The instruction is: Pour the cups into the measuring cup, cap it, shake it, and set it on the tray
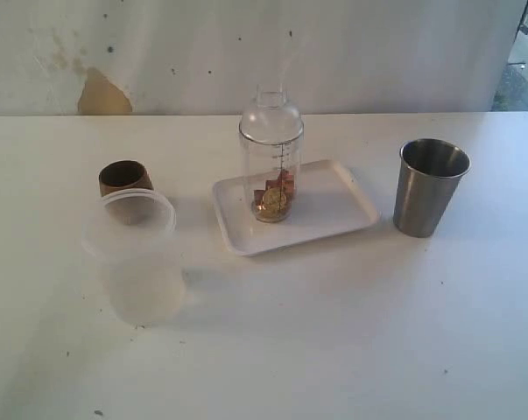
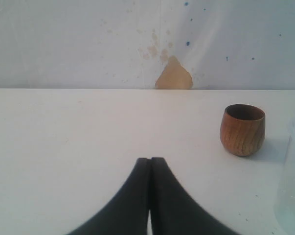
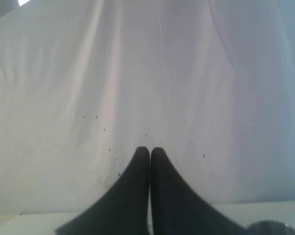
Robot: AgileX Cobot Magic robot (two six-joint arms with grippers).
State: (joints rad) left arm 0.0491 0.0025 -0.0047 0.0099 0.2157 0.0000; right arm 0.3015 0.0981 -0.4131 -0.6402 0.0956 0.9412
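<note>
Exterior view: the clear plastic measuring cup (image 1: 271, 166), a tall cylinder with a domed lid and brown pieces at the bottom, stands upright on the smooth white tray (image 1: 342, 206). It is between the round-bellied wooden cup (image 1: 123, 178) and the tapered steel tumbler (image 1: 430, 186).

Left wrist view: the left gripper (image 2: 150, 161) is pressed together and empty.

Right wrist view: the right gripper (image 3: 150, 151) is also pressed together and empty.

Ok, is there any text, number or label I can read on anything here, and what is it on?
On the measuring cup: a black graduation scale, marks and figures too small and blurred to read.
On the wooden cup, steel tumbler, frosted cup and tray: no lettering visible.
</note>
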